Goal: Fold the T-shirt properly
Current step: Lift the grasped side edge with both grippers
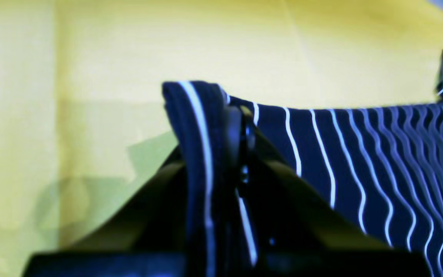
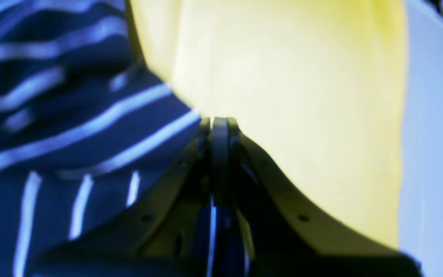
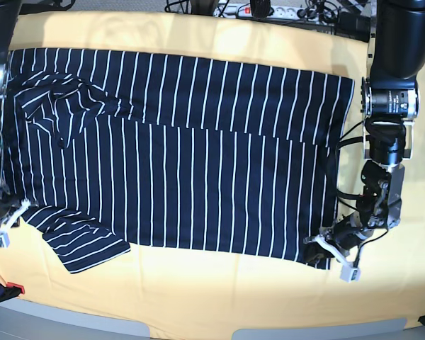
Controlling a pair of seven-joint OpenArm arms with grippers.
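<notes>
Because the next fold likely needs the near edge lifted, both grippers pinch its ends: the left gripper (image 1: pixel 240 115) clamps the hem corner, the right gripper (image 2: pixel 215 125) the shoulder edge. The shirt (image 3: pixel 191 177) lies across the yellow worktop (image 3: pixel 219 294), its far edge already folded.

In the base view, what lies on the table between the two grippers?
The T-shirt alone spans the whole stretch from the left gripper to the right gripper; each is shut on a shirt edge, as the wrist views confirm.
</notes>
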